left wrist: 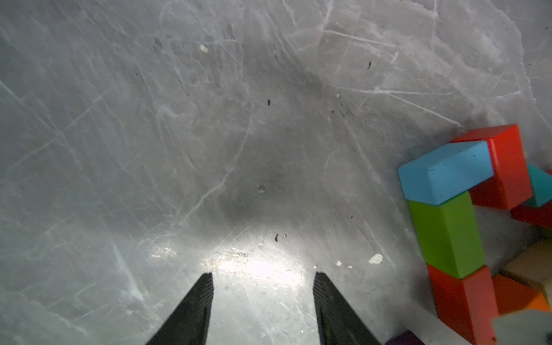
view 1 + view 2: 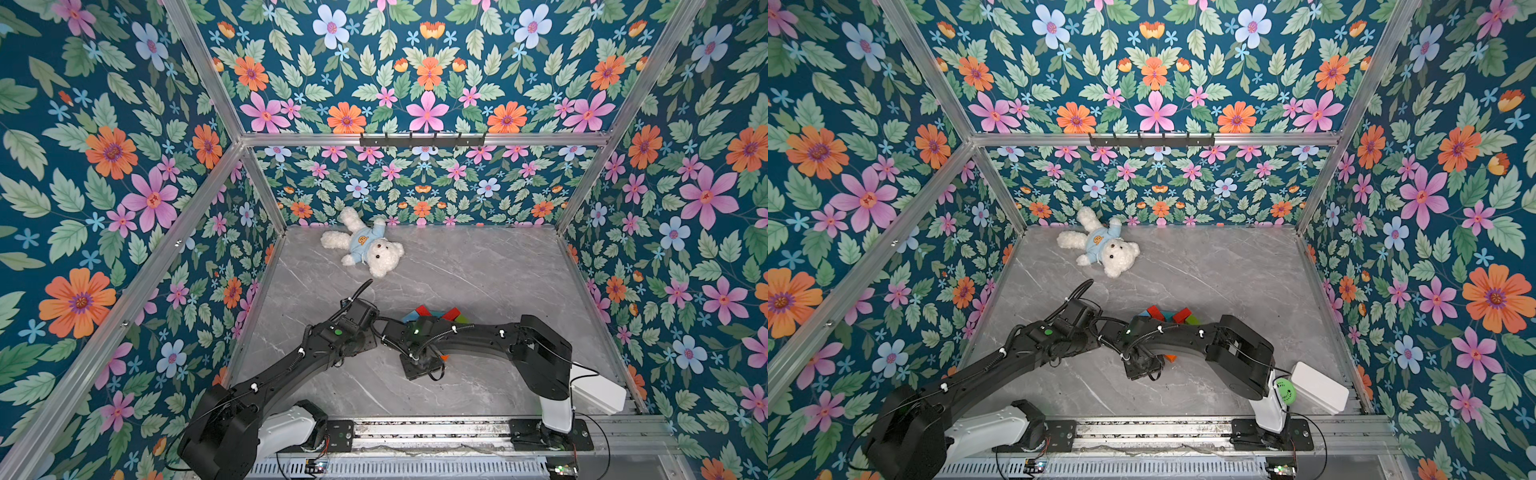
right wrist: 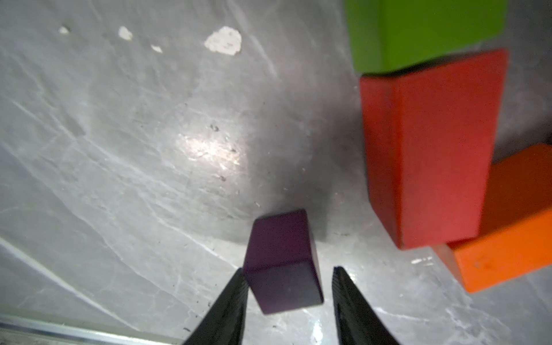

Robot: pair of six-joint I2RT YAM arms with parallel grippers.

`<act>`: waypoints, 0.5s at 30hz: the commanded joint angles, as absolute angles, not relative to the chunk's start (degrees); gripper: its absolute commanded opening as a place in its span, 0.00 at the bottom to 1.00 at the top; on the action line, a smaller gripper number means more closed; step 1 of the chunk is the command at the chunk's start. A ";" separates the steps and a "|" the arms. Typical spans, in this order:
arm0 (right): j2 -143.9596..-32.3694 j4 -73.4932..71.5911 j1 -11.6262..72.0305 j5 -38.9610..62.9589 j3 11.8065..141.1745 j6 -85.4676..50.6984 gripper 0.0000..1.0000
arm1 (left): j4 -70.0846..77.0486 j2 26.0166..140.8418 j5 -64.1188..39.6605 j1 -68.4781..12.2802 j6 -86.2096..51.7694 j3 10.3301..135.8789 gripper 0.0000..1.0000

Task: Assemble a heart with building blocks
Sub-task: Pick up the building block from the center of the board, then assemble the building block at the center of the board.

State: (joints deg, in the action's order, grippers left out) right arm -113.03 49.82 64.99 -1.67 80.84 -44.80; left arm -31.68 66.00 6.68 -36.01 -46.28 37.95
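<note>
Grey marble counter (image 2: pixel 478 270) held the heart (image 1: pixel 445 233) seemingly mostly built near its middle, tip unfilled; right hand (image 3: pixel 288 269) straddled the loose purple cube (image 3: pixel 283 260) beside it, unclenched; left hand (image 1: pixel 263 273) hung released, empty.

Bright, even top views; soft-edged wrist views with glare on grey tabletop (image 1: pixel 89 149)

Matt painted building blocks (image 1: pixel 445 236), glossy marble-look table (image 1: pixel 179 119)
</note>
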 commanded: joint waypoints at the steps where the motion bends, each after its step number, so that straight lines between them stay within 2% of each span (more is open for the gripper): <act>1: -113.29 51.24 65.04 -3.15 81.17 -45.21 0.45 | -31.29 65.74 7.12 -35.95 -45.86 37.86 0.57; 6: -111.20 51.73 65.04 -3.78 79.41 -46.11 0.32 | -30.72 66.13 7.03 -35.81 -45.83 37.40 0.57; 15: -105.87 51.80 65.04 -4.47 72.84 -47.90 0.31 | -28.88 67.04 6.19 -35.86 -45.88 36.58 0.56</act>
